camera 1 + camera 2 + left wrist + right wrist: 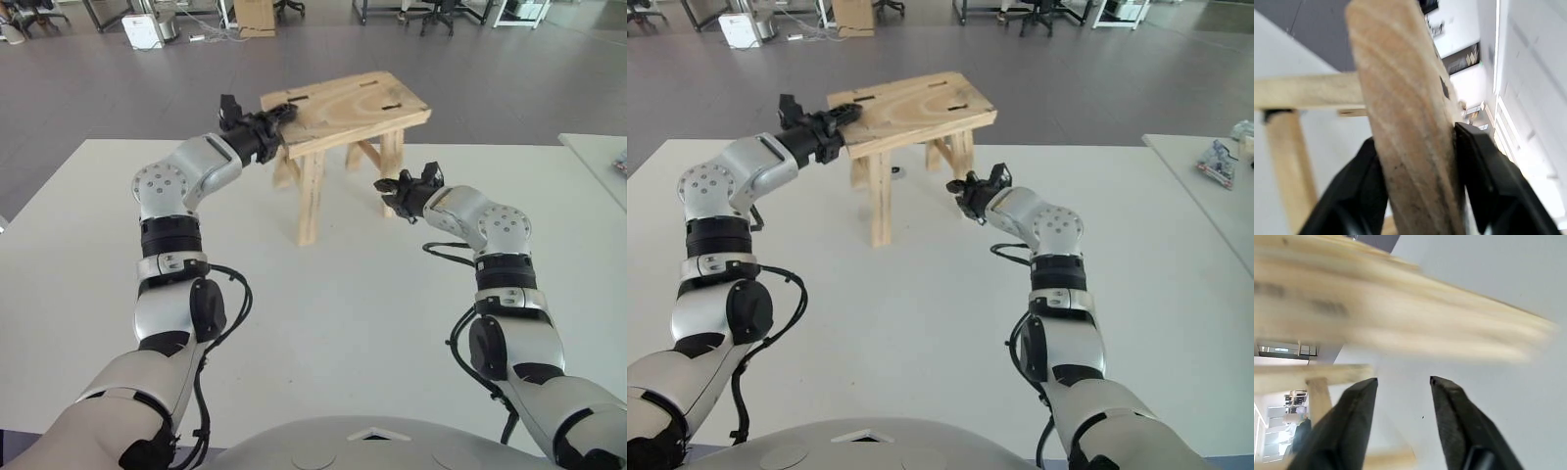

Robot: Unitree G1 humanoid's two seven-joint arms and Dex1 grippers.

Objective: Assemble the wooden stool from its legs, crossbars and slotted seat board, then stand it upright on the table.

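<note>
Clamps the seat [358,98] edge in left gripper [279,118] — likely steadying the upright stool [311,196]. Holds right gripper [407,180] apart, empty, beside 1 leg [392,152] — ready to brace.

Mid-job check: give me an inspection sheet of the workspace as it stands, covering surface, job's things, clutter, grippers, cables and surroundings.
Surface: white table, bare around the stool.
Job's things: stool is assembled and stands on its legs with the seat board on top; no loose parts seen.
Clutter: small packets on the side table to the right.
Grippers: left gripper is shut on the seat board's edge; right gripper is open and holds nothing, beside a leg on the stool's right.
Cables: black cable loops on the arms, apart from the stool.
Surroundings: grey floor, a cardboard box far behind.
</note>
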